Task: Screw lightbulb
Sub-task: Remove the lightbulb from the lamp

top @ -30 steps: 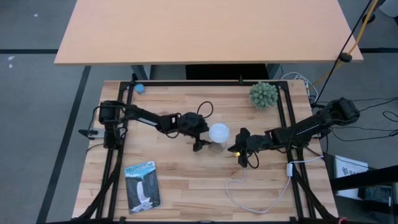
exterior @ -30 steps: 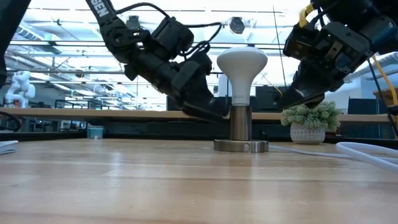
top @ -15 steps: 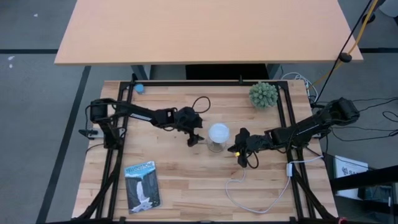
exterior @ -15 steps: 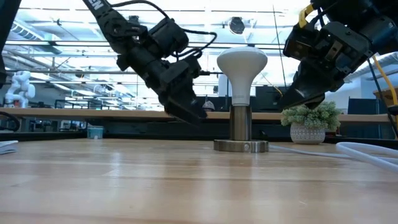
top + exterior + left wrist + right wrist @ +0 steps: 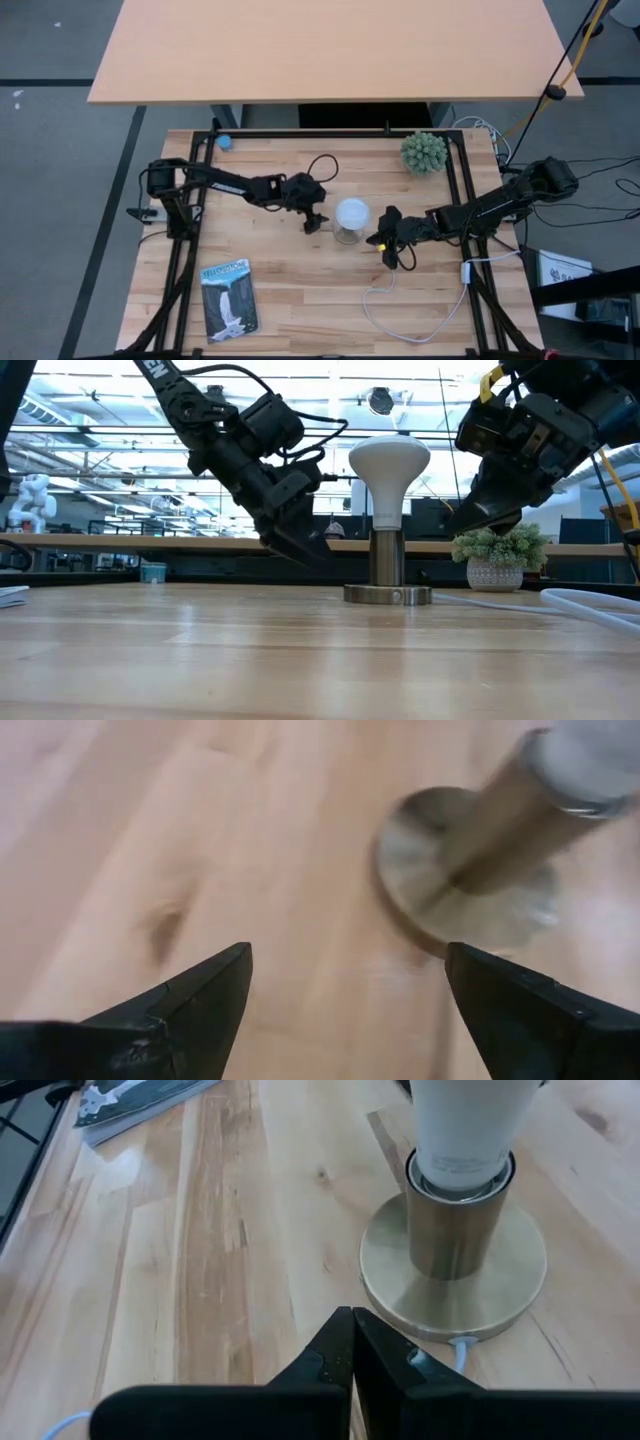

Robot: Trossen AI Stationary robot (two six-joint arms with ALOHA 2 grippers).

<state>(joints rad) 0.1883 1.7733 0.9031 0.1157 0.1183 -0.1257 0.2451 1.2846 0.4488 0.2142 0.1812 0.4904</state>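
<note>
The white frosted lightbulb (image 5: 351,212) stands upright with its grey neck in the round metal socket (image 5: 387,568) at mid-table; it also shows in the right wrist view (image 5: 462,1125). My left gripper (image 5: 312,222) is open and empty, just to the left of the socket and above the table; the socket base (image 5: 465,910) lies ahead of its fingers. My right gripper (image 5: 378,240) is shut and empty, just to the right of the socket, a little nearer the near edge, and pointing at it (image 5: 352,1320).
A green spiky plant (image 5: 424,152) stands at the far right. A booklet (image 5: 229,298) lies at the near left. The socket's white cord (image 5: 400,312) loops over the near right of the table. A small blue tub stands at the far left corner.
My left gripper has drawn back from the bulb and socket toward the table's left edge, leaving a gap between its fingers and the socket. The bulb and the right arm have kept still.
</note>
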